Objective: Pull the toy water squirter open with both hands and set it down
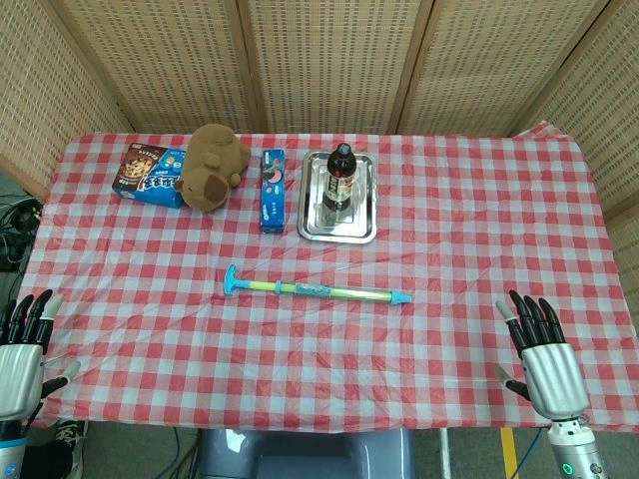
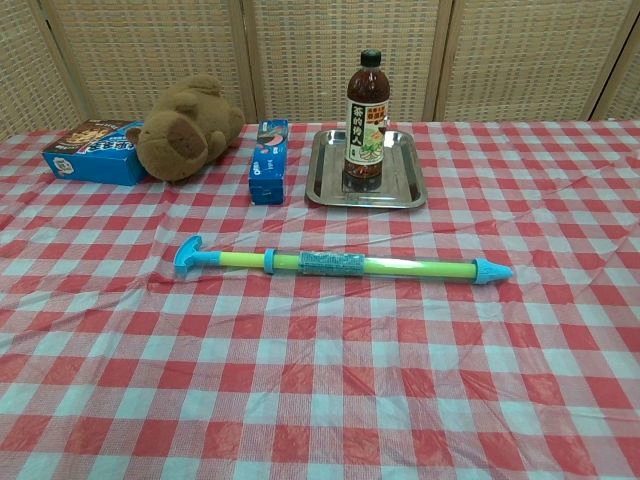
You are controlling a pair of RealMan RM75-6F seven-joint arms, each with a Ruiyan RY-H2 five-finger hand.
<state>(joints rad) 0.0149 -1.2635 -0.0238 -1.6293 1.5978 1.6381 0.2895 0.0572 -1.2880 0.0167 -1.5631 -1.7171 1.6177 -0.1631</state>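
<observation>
1. Right hand (image 1: 540, 357): palm shell of silver-grey metal or plastic, squarish, smooth finish. Fingers (image 1: 531, 317) black, slender, the index finger with a pale grey tip. Thumb black, also with a pale tip, set at the shell's lower left side.
2. Right wrist (image 1: 574, 442): grey cylindrical collar below the shell, ribbed near the top; one small green light on its lower part.
3. Left hand (image 1: 20, 354): matching silver-grey shell, partly cut by the picture's edge. Fingers (image 1: 30, 311) black, the index finger with a pale tip; thumb likewise.
4. Left wrist (image 1: 8, 451): grey collar, with a blue band at the lower edge.
5. Chest view: neither hand shows.
</observation>
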